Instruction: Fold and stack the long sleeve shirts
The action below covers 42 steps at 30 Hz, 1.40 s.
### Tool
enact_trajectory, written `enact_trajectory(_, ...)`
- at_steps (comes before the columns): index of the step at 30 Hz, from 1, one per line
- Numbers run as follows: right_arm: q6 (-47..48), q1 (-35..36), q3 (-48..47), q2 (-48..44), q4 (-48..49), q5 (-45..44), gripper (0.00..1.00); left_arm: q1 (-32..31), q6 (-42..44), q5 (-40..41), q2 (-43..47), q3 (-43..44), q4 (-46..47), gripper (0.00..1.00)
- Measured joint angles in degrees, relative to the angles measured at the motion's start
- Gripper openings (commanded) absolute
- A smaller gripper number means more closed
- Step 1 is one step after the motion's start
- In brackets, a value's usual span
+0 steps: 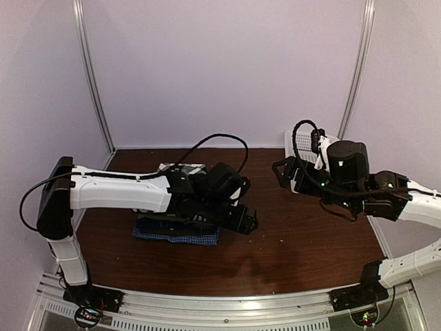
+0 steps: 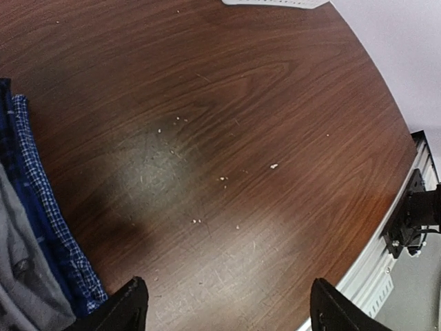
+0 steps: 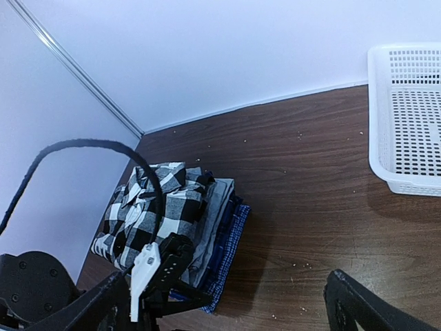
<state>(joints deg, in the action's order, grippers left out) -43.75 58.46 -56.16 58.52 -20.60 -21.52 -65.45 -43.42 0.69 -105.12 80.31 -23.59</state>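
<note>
A folded stack of long sleeve shirts (image 3: 182, 221) lies at the table's left. The black-and-white check shirt (image 3: 148, 207) is on top, the plain grey one (image 3: 215, 207) under it, dark blue and blue-checked ones (image 3: 233, 238) at the bottom. In the top view the stack (image 1: 176, 236) lies mostly under my left arm. My left gripper (image 1: 244, 221) is open and empty, just right of the stack; its wrist view shows bare wood between its fingers (image 2: 127, 307) and the stack's edge (image 2: 41, 221) at left. My right gripper (image 1: 281, 171) is open and empty, raised at the right.
A white plastic lattice basket (image 3: 377, 117) (image 1: 303, 146) stands at the back right corner, also seen behind my right arm. The dark wooden table (image 2: 227, 138) carries small crumbs. A metal rail (image 2: 386, 276) runs along the near edge.
</note>
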Motion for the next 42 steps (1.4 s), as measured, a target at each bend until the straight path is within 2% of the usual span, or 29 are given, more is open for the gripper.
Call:
enact_trajectory(8,-0.48,0.00,0.44,-0.63,-2.01,-0.63,1.00,0.15,1.11,1.62,-14.56,12.98,-1.16,0.86)
enact_trajectory(17,-1.25,0.00,0.72,-1.66,-3.39,-0.66,1.00,3.56,1.84,2.47,-22.01,16.11,-3.10,0.86)
enact_trajectory(31,-1.73,0.00,2.23,-2.69,-4.52,-0.87,1.00,7.52,1.95,3.32,-23.23,14.95,-2.51,0.86)
enact_trajectory(42,-1.90,0.00,2.67,-2.67,-4.46,-0.85,1.00,11.08,2.43,3.67,-18.80,7.04,1.97,0.86)
